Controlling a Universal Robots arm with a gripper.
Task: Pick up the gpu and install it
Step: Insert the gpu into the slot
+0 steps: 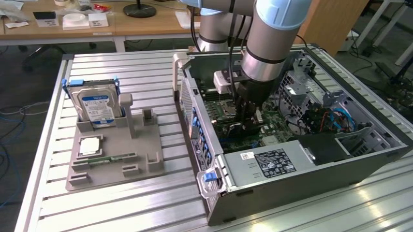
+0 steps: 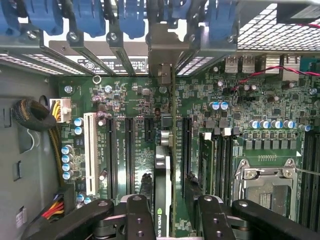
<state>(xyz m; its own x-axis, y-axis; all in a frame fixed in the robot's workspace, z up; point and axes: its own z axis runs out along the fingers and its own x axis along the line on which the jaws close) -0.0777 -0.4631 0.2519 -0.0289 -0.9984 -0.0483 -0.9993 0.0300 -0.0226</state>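
Gripper (image 2: pixel 169 210) open around the gpu (image 2: pixel 162 185) edge-on over the motherboard (image 2: pixel 240 110), inside the computer case (image 1: pixel 310 179)

Slatted alu table (image 1: pixel 129 203) w/ grey parts tray (image 1: pixel 116 154) & open PC case (image 1: pixel 297 188) on it.

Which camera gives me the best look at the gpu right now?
The wrist view: the gpu stands edge-on between the claw fingers, its silver bracket reaching the case's rear slot over the motherboard. In the exterior view the arm mostly blocks it.
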